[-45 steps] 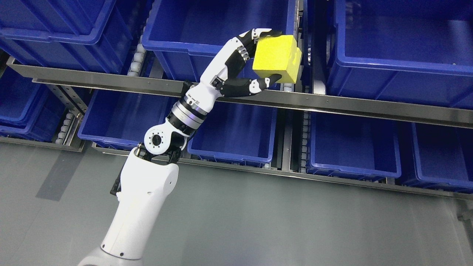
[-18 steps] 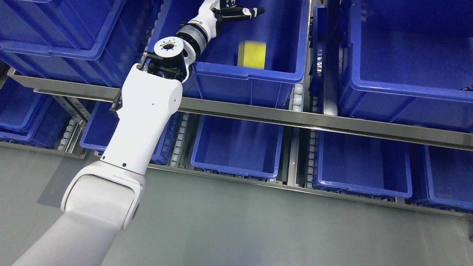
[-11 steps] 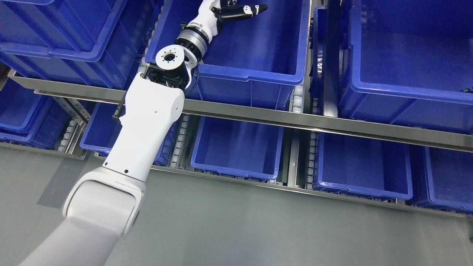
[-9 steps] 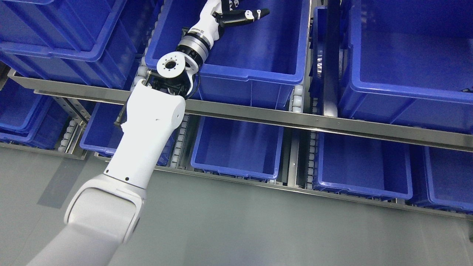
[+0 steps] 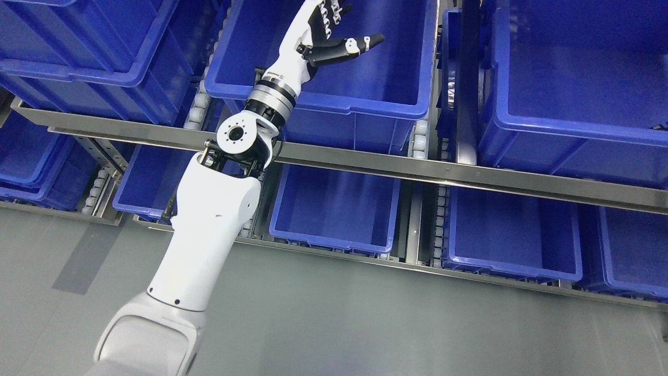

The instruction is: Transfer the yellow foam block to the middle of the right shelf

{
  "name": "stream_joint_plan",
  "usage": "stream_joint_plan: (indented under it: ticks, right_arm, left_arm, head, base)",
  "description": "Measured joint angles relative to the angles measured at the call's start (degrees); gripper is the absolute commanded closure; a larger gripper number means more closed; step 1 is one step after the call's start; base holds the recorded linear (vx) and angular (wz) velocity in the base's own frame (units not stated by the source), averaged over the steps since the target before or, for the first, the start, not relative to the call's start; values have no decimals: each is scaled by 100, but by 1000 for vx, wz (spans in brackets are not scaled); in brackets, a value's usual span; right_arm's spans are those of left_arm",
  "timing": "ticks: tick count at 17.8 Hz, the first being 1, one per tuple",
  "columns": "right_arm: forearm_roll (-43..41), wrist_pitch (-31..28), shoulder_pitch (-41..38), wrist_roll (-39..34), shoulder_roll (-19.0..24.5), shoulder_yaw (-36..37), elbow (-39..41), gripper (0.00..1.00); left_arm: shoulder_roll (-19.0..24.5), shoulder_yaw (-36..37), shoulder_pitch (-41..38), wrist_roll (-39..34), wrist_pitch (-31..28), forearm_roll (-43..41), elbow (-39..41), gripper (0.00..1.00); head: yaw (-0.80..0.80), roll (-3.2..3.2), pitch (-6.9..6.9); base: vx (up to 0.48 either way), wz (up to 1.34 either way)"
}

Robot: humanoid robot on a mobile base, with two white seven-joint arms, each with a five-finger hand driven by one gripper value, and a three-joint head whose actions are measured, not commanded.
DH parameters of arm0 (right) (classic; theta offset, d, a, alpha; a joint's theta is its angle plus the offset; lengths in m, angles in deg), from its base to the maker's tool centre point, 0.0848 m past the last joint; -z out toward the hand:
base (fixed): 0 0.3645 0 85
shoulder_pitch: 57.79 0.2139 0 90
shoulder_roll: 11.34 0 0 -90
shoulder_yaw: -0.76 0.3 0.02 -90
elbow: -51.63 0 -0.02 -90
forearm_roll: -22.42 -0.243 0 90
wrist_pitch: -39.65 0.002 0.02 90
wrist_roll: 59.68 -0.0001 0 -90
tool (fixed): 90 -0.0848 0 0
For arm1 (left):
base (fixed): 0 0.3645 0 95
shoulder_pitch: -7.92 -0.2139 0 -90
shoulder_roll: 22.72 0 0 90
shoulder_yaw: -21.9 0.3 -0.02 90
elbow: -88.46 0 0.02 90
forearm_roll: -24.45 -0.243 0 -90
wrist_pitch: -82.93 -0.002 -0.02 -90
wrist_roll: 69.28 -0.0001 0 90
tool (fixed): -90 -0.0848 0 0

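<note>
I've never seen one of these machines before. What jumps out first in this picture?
A long white robot arm rises from the lower left, and its left robot hand hovers with fingers spread and empty over a big blue bin at the top middle. Around it, more blue bins sit in rows on a metal shelf above a grey floor. No yellow block shows anywhere.

Evenly and brightly lit from above, soft glare on the steel rail (image 5: 469,180) and bins (image 5: 365,104), faint shadow patch on the floor (image 5: 78,261), sharp throughout
</note>
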Motion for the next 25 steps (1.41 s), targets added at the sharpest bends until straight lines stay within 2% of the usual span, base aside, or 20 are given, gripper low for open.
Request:
stream_joint_plan:
  ticks: [10, 25]
  right_arm:
    - [-16, 0, 0, 0, 0, 0, 0, 0]
    - [-18, 0, -1, 0, 0, 0, 0, 0]
  left_arm:
    - [0, -246, -326, 4, -371, -71, 719, 0]
    - [0, -393, -563, 9, -518, -79, 999, 0]
  head:
    - [0, 0, 0]
    - [0, 0, 0]
  base:
    - [0, 0]
    - [0, 0]
